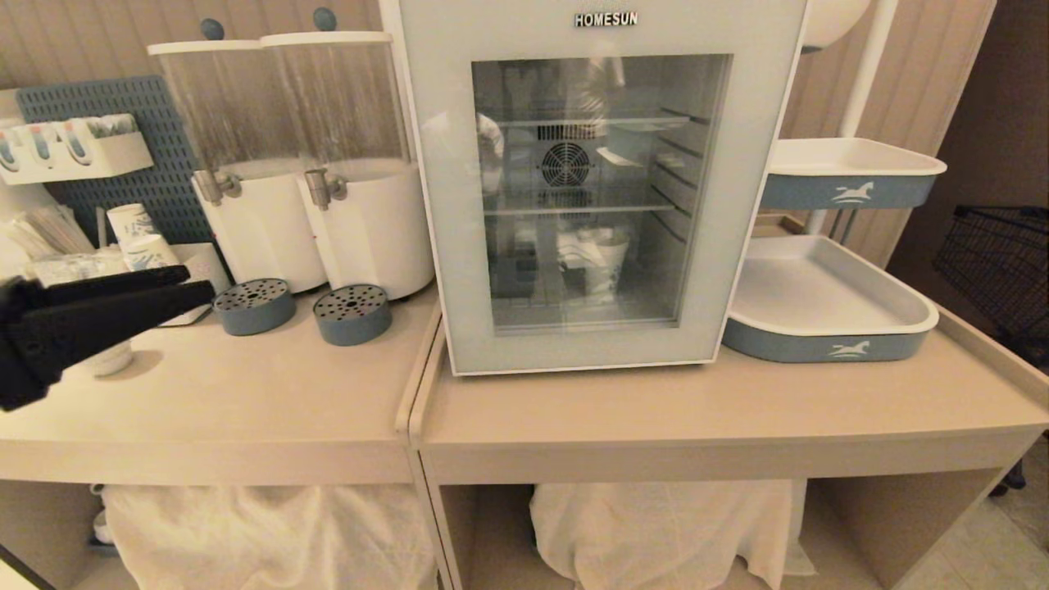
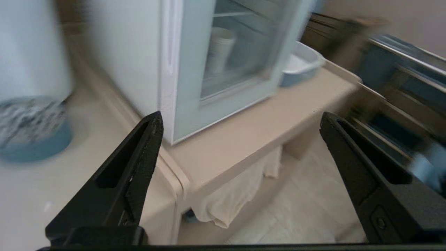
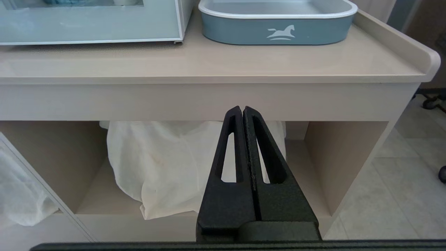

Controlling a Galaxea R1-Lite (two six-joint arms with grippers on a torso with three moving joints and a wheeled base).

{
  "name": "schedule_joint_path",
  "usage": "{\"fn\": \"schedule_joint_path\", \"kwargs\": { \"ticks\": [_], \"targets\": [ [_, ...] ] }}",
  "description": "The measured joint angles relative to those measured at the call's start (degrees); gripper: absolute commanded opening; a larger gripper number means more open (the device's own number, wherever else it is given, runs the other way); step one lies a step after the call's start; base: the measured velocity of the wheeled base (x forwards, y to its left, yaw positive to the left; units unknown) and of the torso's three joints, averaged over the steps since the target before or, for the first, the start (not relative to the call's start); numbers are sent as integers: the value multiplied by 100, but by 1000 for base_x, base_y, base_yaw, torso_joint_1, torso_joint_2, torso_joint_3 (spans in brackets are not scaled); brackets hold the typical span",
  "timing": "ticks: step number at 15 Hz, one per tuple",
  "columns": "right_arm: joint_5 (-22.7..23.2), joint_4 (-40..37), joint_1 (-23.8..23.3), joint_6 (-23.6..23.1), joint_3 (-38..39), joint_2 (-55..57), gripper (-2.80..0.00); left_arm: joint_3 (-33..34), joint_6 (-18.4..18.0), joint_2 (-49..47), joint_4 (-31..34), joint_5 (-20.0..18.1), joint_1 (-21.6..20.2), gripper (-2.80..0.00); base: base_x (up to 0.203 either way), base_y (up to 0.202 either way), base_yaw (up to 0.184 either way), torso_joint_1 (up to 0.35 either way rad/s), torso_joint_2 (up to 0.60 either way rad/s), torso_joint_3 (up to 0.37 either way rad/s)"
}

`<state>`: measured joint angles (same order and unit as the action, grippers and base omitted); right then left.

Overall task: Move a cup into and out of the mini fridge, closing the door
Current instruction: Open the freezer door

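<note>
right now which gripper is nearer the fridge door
Left. The left gripper is at counter height to the left of the door; the right gripper hangs below the countertop edge.

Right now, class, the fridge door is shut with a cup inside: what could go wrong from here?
1. The left pincer is open, left of the mini fridge; swinging toward the door it might clip the drip cups or dispensers.
2. The door could pull the fridge along the counter.
3. The cup could tip when gripped.
</note>
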<state>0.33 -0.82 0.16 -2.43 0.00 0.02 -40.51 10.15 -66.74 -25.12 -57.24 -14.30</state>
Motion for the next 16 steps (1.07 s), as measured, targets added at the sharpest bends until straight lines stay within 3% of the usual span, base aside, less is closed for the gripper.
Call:
{"fn": "schedule_joint_path", "kwargs": {
  "ticks": [2, 4, 9, 13, 16],
  "targets": [
    [0, 0, 0, 0, 0, 0, -280, -112, -148, -660, -633, -923, -238, 0, 0, 0, 0, 0, 0, 0],
    [-1, 7, 0, 0, 0, 0, -280, -383, -340, -1279, -978, -1386, -16, 0, 0, 0, 0, 0, 0, 0],
    [-9, 46, 0, 1, -2, 0, -280, -1669, -483, -2759, -1197, -544, 1497, 0, 0, 0, 0, 0, 0, 0],
    [-9, 49, 0, 0, -2, 0, -280, -2565, -492, -3735, -1202, -658, 1771, 0, 0, 0, 0, 0, 0, 0],
    [-9, 51, 0, -2, 0, 0, -280, -3051, -522, -4268, -1195, -1054, 1545, 0, 0, 0, 0, 0, 0, 0]
  ]
}}
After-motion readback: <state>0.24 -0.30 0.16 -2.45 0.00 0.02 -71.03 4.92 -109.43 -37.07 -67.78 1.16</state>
